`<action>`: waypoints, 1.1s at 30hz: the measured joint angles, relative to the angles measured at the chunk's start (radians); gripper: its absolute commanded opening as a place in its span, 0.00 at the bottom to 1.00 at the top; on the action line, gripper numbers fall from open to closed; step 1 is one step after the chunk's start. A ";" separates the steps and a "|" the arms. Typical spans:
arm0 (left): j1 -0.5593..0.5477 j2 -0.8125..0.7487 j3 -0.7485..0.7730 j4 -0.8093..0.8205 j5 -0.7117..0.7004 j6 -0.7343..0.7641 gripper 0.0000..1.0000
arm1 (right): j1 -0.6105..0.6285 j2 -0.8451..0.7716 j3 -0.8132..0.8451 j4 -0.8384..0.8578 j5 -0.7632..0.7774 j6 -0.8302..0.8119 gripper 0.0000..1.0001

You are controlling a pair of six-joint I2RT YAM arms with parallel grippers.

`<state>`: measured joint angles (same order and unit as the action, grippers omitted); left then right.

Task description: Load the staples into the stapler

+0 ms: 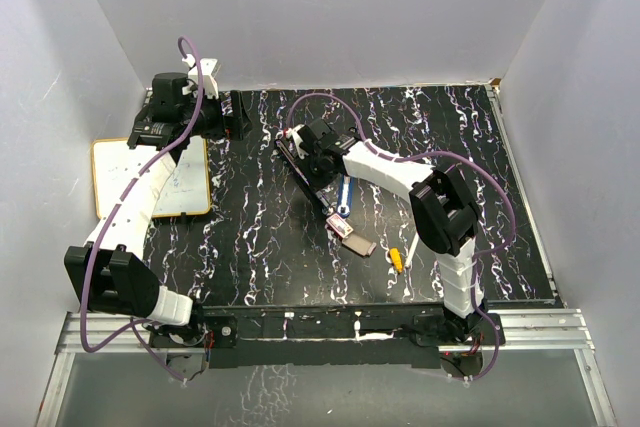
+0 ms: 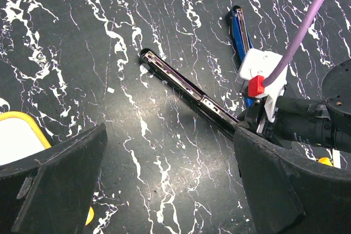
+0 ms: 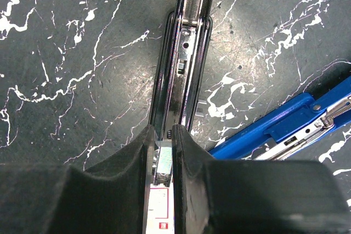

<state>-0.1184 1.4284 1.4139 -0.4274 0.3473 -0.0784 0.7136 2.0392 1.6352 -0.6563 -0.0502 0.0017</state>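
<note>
Right hand (image 3: 162,131) pinching staple strip (image 3: 163,164) over open channel of black stapler (image 3: 186,53). Risk: tilted strip jams or snaps. Left hand (image 2: 170,135) spread.

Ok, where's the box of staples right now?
In the top view, the staples box lies on the table right of centre, just on the near side of the blue stapler, with the yellow-tipped pen to its right.

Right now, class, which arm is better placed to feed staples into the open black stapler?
Right: the right gripper pinches a silvery strip, apparently staples, in line with the open black stapler; the left gripper hangs open, apart.
</note>
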 measured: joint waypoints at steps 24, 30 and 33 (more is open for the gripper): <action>0.006 -0.002 0.000 0.000 0.008 0.000 0.97 | 0.000 0.000 0.025 -0.007 0.023 0.000 0.08; 0.006 -0.002 0.000 0.000 0.012 0.000 0.97 | 0.000 0.000 0.025 -0.007 0.025 0.000 0.08; 0.006 -0.002 0.000 0.000 0.012 -0.001 0.97 | 0.000 0.000 0.025 -0.007 0.025 -0.001 0.08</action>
<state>-0.1123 1.4269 1.4139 -0.4274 0.3595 -0.0792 0.7136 2.0392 1.6604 -0.6636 -0.0250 0.0010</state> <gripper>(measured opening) 0.971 0.193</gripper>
